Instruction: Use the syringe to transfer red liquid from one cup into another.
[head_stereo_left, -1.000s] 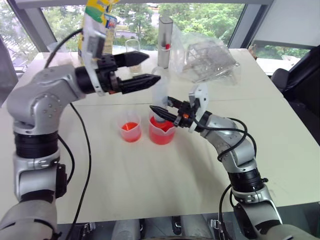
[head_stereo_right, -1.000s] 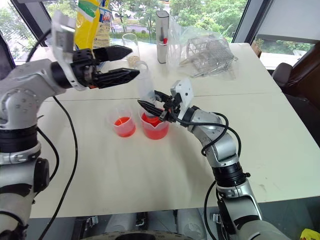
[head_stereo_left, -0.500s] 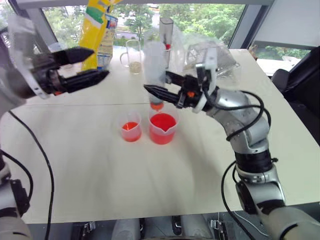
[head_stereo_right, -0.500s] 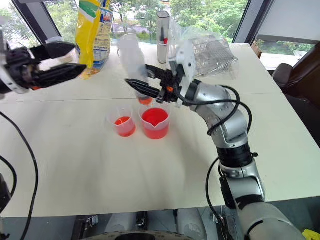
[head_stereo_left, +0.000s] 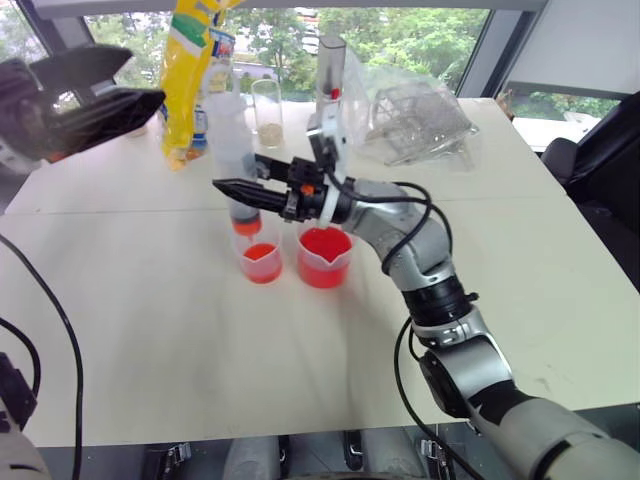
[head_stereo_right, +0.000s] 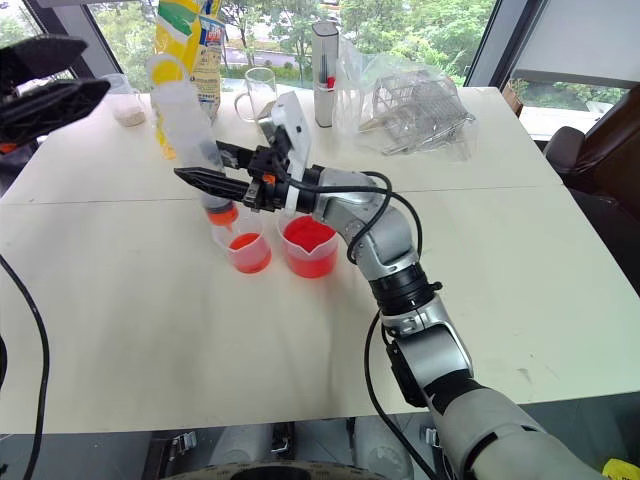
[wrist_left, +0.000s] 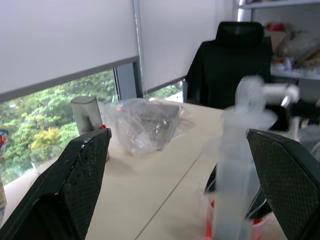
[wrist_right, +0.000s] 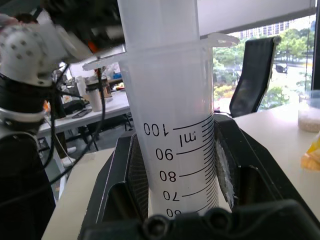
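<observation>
Now the right gripper (head_stereo_left: 243, 190) has carried the syringe (head_stereo_left: 232, 140) sideways, off the larger spouted beaker (head_stereo_left: 324, 256) where its tip sat a second ago, and holds it roughly upright above the smaller clear cup (head_stereo_left: 262, 262). The orange-red tip hangs just above that cup's rim, not yet inside it. The jaws are clamped tight on the lower barrel; in the right wrist view the graduated barrel (wrist_right: 172, 125) sits pinched between the two pads.

Red liquid (head_stereo_left: 324, 243) fills much of the beaker; a shallower red layer lies in the small cup. The two vessels stand just beside each other on the white table (head_stereo_left: 200, 350). How much liquid the barrel holds I cannot tell; red shows at the tip only.

Left gripper (head_stereo_left: 95, 95) has swung away to the robot's left and up over the same second, well apart from the syringe, fingers spread wide and holding nothing. Its wrist view shows the syringe between its parted fingers (wrist_left: 75, 175) but at a distance.

Judgement: draw step done, syringe positioned for discharge. The plunger needs pressing, so the left gripper would have to return to the plunger top.
</observation>
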